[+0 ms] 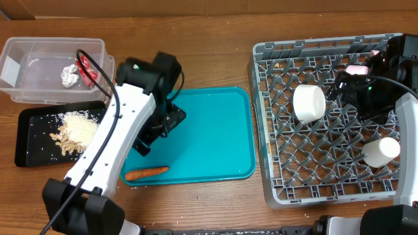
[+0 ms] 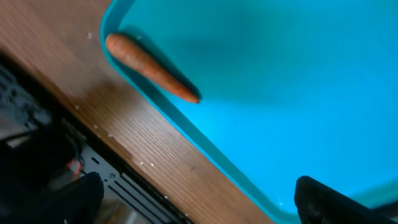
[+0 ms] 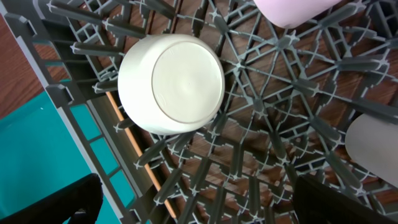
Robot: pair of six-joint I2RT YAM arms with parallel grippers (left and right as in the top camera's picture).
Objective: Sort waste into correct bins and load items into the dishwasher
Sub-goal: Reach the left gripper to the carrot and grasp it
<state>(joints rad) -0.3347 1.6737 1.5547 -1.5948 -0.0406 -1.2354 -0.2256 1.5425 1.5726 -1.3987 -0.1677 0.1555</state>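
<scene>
The left gripper (image 2: 199, 208) hung wide open and empty over the teal tray's (image 2: 298, 93) edge, with the carrot (image 2: 152, 68) lying ahead of its fingers, against the rim. The right gripper (image 3: 199, 205) stood equally wide and empty above the grey rack (image 3: 249, 155), with a white cup (image 3: 171, 84) just beyond its fingertips, base showing.

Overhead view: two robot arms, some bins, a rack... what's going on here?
Waste and dishes are being sorted. The left gripper hangs open over the teal tray, where a carrot lies along the near edge. The right gripper, also open, is above the grey rack, which holds an upside-down white dish and a second white dish. A paper wad and red wrapper sit in the clear tub; food scraps lie on the black tray.
</scene>
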